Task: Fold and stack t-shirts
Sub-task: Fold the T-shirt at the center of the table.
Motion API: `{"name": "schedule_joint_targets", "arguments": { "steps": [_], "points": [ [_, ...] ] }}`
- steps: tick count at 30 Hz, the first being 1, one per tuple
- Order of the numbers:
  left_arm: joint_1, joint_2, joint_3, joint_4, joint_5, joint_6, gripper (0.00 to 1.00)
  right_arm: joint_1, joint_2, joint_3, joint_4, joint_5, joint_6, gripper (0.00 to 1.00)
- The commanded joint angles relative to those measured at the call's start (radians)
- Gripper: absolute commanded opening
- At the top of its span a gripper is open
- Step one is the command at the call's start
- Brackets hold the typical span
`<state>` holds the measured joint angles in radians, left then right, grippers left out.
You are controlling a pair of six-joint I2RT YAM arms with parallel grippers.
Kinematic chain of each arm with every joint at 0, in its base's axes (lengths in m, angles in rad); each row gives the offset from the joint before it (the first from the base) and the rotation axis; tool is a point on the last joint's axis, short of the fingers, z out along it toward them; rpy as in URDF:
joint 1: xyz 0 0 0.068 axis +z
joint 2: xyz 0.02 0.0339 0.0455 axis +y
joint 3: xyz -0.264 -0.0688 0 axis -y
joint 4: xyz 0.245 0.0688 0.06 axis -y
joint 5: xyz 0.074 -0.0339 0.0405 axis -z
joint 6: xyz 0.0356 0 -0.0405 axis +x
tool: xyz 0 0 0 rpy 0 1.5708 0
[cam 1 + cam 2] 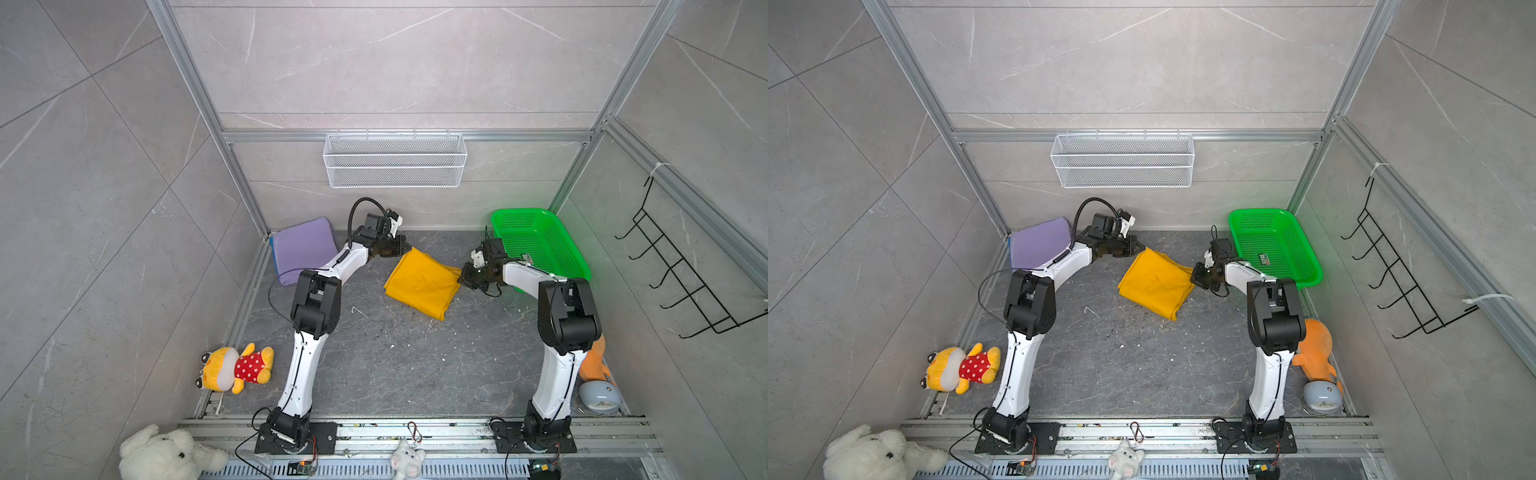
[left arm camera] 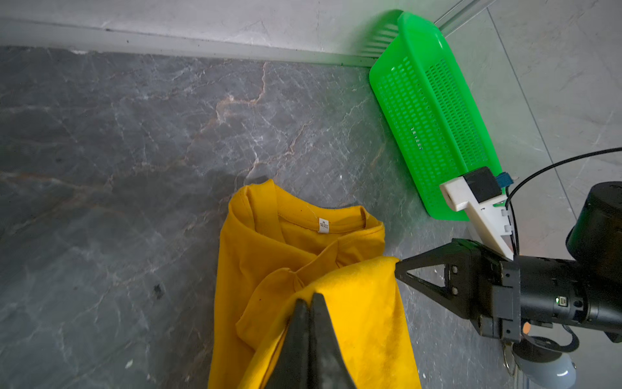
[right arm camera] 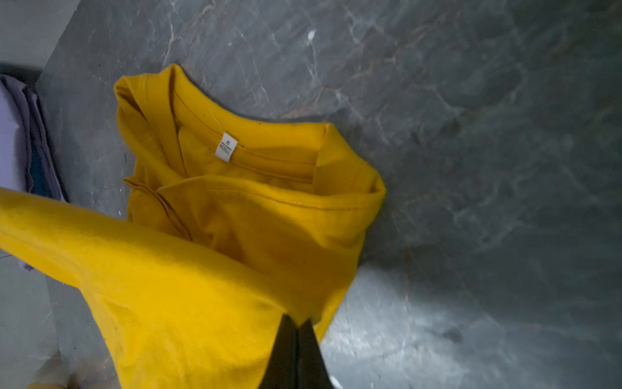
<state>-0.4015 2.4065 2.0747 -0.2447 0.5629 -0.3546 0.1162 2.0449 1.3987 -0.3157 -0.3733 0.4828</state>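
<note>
Left fingers [image 2: 316,306] pressed together, pinching a fold of the mustard-yellow t-shirt [image 1: 419,284] at its corner nearest the far edge of the tabletop [image 1: 374,365]. Right fingers [image 3: 303,333] likewise closed tight on yellow cloth, at the shirt's right-hand corner; seen from the left wrist, their tip [image 2: 404,266] bites the hem. The gripped layer hangs lifted between the two, above the rest of the shirt. Lower layers lie on the tabletop, collar open, white neck tag [image 3: 226,147] showing. The shirt sits mid-tabletop, toward the far edge.

Far left corner: lavender t-shirt [image 1: 305,247], folded, on top of a blue t-shirt [image 1: 272,249] that shows only as a sliver. Far right corner: green basket [image 1: 540,237], near the right fingers.
</note>
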Motion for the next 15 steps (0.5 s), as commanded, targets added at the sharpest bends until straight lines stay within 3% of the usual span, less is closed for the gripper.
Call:
{"name": "schedule_joint_targets", "arguments": {
  "steps": [1, 8, 9, 13, 15],
  "points": [
    [0.013, 0.094, 0.126, -0.054, 0.041, -0.03, 0.0, -0.006, 0.049, 0.041, -0.014, 0.035, 0.027, 0.0],
    [0.018, 0.239, 0.32, -0.077, 0.07, -0.075, 0.0, -0.007, 0.081, 0.058, -0.052, 0.042, 0.034, 0.0],
    [0.019, 0.252, 0.335, -0.077, 0.077, -0.08, 0.05, -0.006, 0.077, 0.044, -0.043, 0.042, 0.035, 0.0],
    [0.034, 0.265, 0.335, -0.055, 0.095, -0.109, 0.75, -0.005, 0.062, -0.02, -0.001, 0.021, 0.055, 0.0],
    [0.046, 0.233, 0.291, -0.04, 0.091, -0.109, 0.9, 0.002, 0.049, -0.048, 0.011, 0.014, 0.058, 0.0]
  ]
}}
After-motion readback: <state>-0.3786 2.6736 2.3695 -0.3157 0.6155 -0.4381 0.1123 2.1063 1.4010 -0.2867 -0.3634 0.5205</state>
